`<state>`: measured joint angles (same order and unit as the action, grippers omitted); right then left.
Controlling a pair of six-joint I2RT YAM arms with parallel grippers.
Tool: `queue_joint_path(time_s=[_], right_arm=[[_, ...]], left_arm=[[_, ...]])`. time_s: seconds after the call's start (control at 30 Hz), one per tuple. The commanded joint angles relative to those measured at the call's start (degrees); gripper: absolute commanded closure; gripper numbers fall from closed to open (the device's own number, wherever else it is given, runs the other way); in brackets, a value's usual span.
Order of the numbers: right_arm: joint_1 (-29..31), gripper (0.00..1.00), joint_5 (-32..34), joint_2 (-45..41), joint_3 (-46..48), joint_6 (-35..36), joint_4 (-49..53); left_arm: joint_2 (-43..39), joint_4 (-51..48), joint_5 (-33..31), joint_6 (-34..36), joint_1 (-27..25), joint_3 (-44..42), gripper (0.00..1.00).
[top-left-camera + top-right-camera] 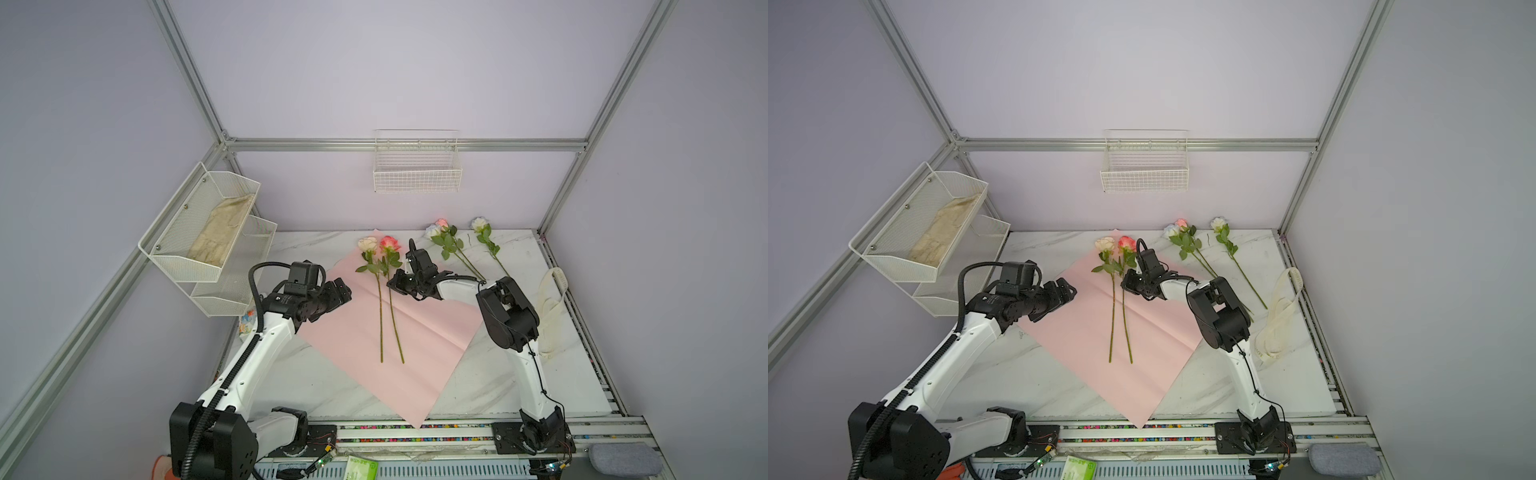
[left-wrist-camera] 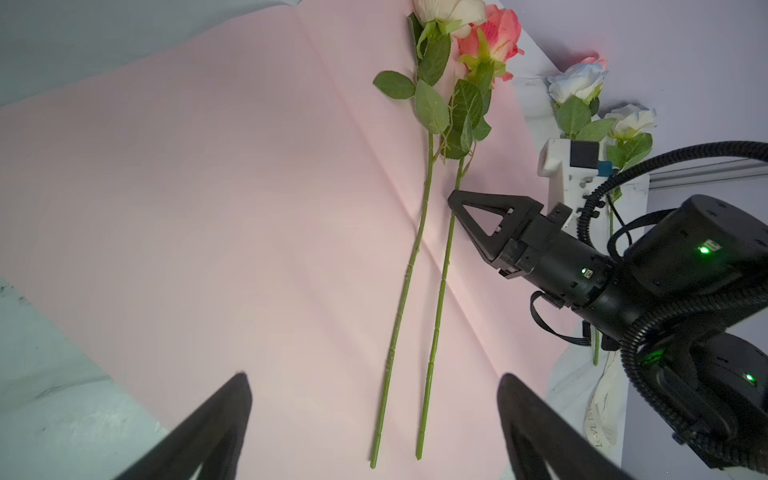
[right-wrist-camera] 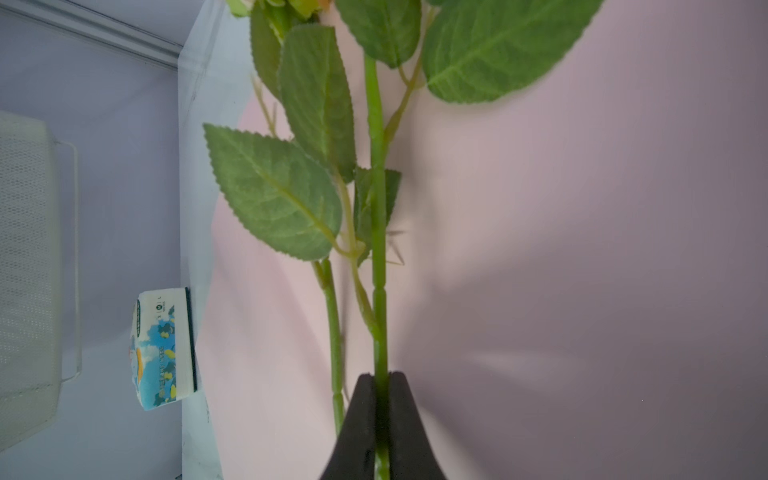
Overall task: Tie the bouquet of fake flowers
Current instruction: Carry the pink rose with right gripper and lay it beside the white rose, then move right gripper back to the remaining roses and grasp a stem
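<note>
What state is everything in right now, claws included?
pink paper: spread flat, unwrapped.
pink rose: lying on the paper, stem gripped.
cream rose: lying beside it, free.
three other roses: lying off the paper.
ribbon: loose, untied.
left gripper: open, holding nothing.
right gripper: shut on the pink rose's stem.

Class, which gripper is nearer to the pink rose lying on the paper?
Right. The right gripper is shut on the stem of the pink rose; the left gripper stands open, apart from it, over the left edge of the paper.
</note>
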<state>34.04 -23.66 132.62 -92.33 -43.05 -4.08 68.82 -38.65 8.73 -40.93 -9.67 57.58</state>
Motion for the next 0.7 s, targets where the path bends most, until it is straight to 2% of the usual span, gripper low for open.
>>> queue_joint_path(time_s=[0.0,0.1,0.17,0.3,0.47,0.6,0.67], right_arm=[[0.1,0.84,-2.3,1.1,-4.2,0.6,-0.5],[0.1,0.79,-2.9,0.9,-4.4,0.1,0.2],[0.0,0.71,-3.1,-0.8,-3.8,-0.5,0.8],[-2.6,0.60,0.2,-8.1,-1.6,6.1,6.4],[-13.6,0.58,8.7,-20.3,7.6,20.2,10.6],[-23.7,0.58,13.0,-20.1,6.9,33.5,17.8],[-27.6,0.58,16.0,-18.2,4.6,36.6,20.3]], left_arm=[[-0.7,1.1,1.0,0.1,0.6,-1.6,0.09],[0.6,1.2,2.4,0.2,0.6,-1.0,0.09],[1.6,1.6,4.2,1.3,0.6,-0.6,0.08],[3.0,2.3,8.5,2.9,0.6,-0.1,0.08],[4.1,6.2,13.8,3.3,0.2,-0.9,0.07],[6.5,8.9,15.3,2.8,-2.6,0.0,0.05],[8.2,9.2,14.9,2.6,-4.4,1.3,0.05]])
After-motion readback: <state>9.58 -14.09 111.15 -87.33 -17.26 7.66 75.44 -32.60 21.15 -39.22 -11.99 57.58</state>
